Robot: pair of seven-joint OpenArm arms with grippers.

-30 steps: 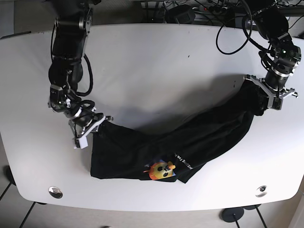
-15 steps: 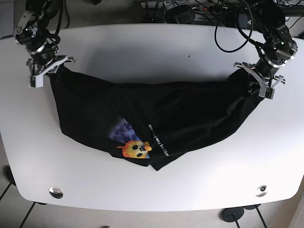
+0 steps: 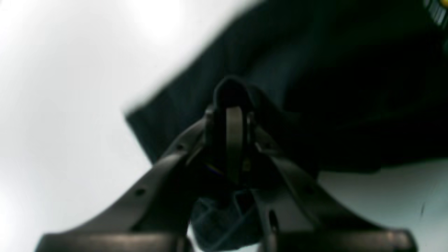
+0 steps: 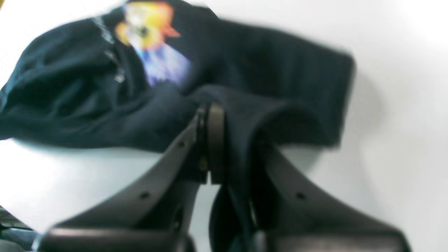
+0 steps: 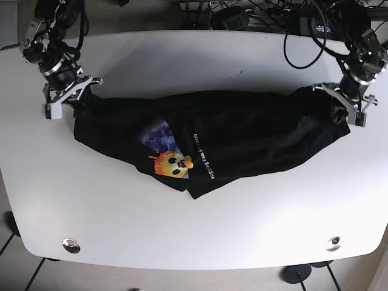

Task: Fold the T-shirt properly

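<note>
A black T-shirt (image 5: 242,133) with an orange and purple print (image 5: 171,162) hangs stretched between my two grippers above the white table (image 5: 200,60). My left gripper (image 5: 347,108), at the right of the base view, is shut on one end of the shirt; the left wrist view shows its fingers (image 3: 232,140) pinched on black cloth (image 3: 315,87). My right gripper (image 5: 68,97), at the left of the base view, is shut on the other end; the right wrist view shows its fingers (image 4: 213,140) clamped on the cloth (image 4: 273,87), with the print (image 4: 150,31) beyond.
Cables and equipment (image 5: 242,12) lie beyond the table's far edge. Two round metal fittings (image 5: 71,245) (image 5: 333,244) sit near the front corners of the table.
The shirt has been pulled wider and flatter between the grippers. The left gripper moved outward to the right; the right gripper moved up and far outward to the left. The print shifted up.
</note>
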